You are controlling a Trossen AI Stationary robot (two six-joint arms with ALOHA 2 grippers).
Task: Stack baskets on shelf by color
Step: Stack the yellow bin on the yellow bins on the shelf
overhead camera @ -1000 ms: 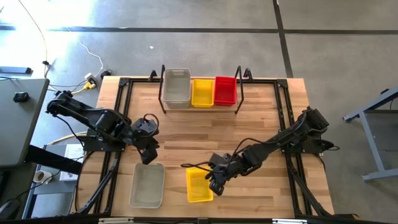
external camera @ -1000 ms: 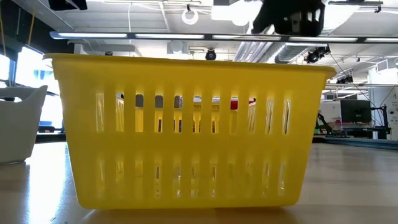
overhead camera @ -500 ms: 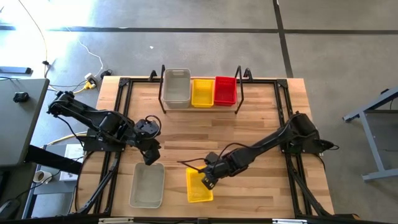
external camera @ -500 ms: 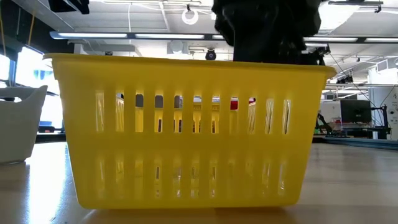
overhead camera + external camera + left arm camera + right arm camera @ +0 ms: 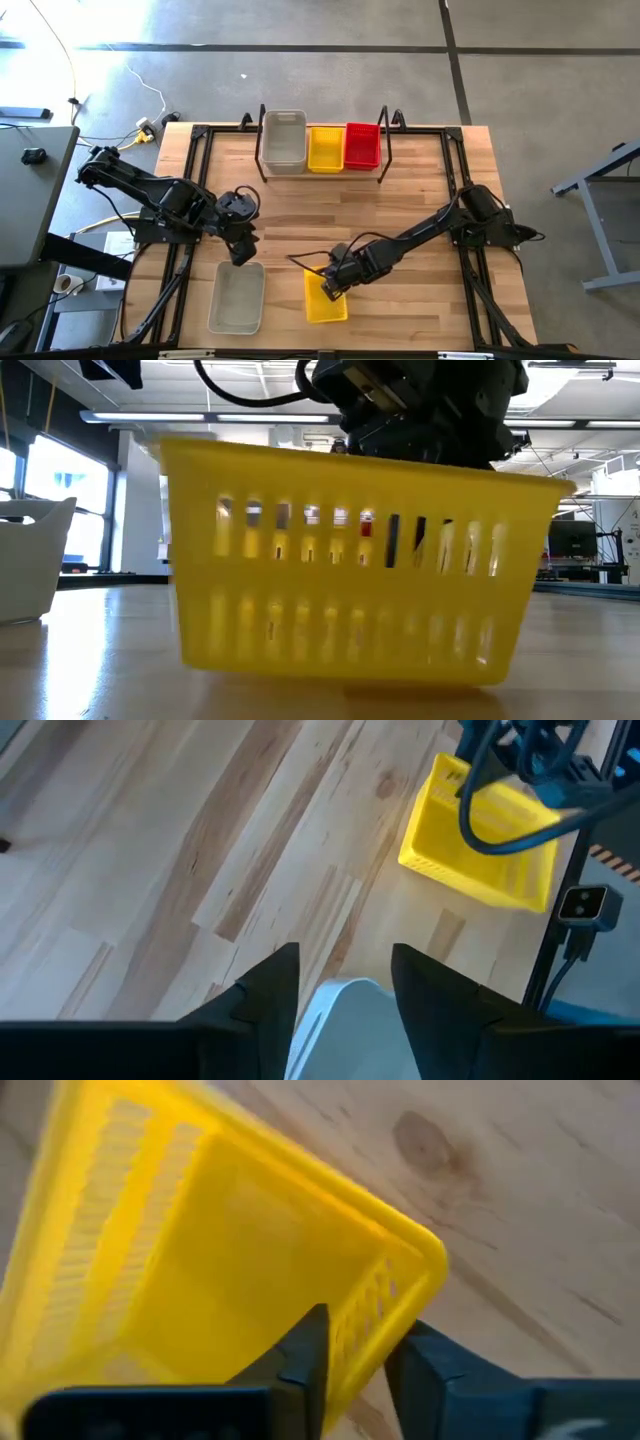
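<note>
The wooden surface (image 5: 400, 210) is seen from above, with the shelf (image 5: 322, 148) set at its far edge. On the shelf, a grey-white basket (image 5: 284, 140), a yellow basket (image 5: 325, 148) and a red basket (image 5: 362, 145) are lined up side by side. Near the front edge, a second grey-white basket (image 5: 236, 297) and a loose yellow basket (image 5: 326, 297) are placed apart. The loose yellow basket's rim is straddled by the right pincer (image 5: 355, 1350), one finger inside the wall and one outside, narrowly parted. The left pincer (image 5: 343, 982) is held open well above the front grey-white basket's rim.
</note>
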